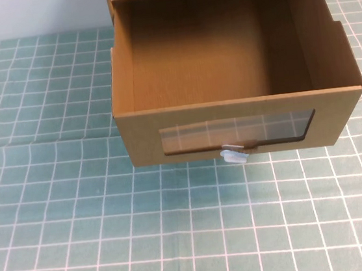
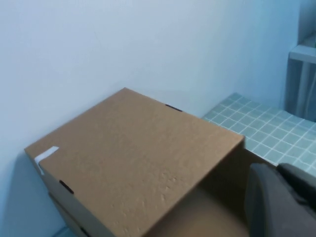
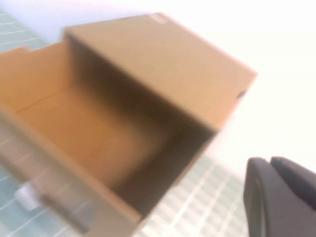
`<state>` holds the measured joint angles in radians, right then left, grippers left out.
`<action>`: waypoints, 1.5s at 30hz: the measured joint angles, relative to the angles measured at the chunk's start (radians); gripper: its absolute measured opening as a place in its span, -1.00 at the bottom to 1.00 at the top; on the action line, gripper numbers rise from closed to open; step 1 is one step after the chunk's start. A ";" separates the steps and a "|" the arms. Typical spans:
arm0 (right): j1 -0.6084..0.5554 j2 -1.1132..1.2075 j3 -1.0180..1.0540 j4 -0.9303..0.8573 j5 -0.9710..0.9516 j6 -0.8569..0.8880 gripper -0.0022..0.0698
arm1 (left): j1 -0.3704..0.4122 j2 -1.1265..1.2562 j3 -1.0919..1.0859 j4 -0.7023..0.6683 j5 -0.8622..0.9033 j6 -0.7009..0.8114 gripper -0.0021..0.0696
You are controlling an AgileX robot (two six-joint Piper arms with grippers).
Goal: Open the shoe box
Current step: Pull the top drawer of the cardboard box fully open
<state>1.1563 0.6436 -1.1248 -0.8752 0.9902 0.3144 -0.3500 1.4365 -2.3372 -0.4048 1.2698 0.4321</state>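
Sitting at the far middle of the checked cloth (image 1: 81,238), the shoe box (image 1: 135,137) has its drawer (image 1: 230,111) out toward me. My right gripper (image 3: 270,163) hangs off to the right of the box, closed on nothing. My left gripper (image 2: 276,170) hangs off to the box's left; open or closed, I cannot tell.

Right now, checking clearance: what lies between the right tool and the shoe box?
Only bare checked cloth, per the right wrist view; right tool hangs beside the shoe box, left tool off to its left.
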 joint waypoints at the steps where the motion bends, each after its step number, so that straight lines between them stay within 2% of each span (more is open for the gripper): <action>1: 0.000 -0.018 0.016 0.023 -0.002 -0.007 -0.97 | 0.000 -0.040 0.036 0.000 0.000 -0.004 -0.96; 5: 0.000 -0.109 0.142 0.103 -0.048 -0.018 -0.97 | 0.000 -0.197 0.237 0.005 0.001 -0.011 -0.96; 13: 0.000 -0.284 0.443 0.165 -0.110 -0.018 -0.97 | 0.000 -0.604 0.890 0.049 -0.008 -0.017 -0.96; 17: 0.000 -0.304 0.491 0.173 -0.110 -0.018 -0.97 | 0.000 -0.811 1.174 0.069 -0.152 -0.017 -0.96; 22: 0.000 -0.307 0.495 0.210 -0.110 -0.018 -0.97 | 0.000 -0.986 1.450 0.135 -0.423 -0.017 -0.96; 25: 0.000 -0.309 0.496 0.222 -0.110 -0.018 -0.98 | 0.000 -1.032 1.535 0.161 -0.564 -0.017 -0.96; 29: 0.000 -0.309 0.496 0.225 -0.110 -0.018 -0.98 | 0.000 -1.043 1.599 0.163 -0.635 -0.017 -0.96; 45: 0.000 -0.309 0.496 0.226 -0.110 -0.018 -0.98 | 0.000 -1.043 1.669 0.166 -0.632 -0.017 -0.96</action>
<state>1.1563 0.3343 -0.6288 -0.6491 0.8806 0.2961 -0.3500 0.3936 -0.6683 -0.2383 0.6374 0.4149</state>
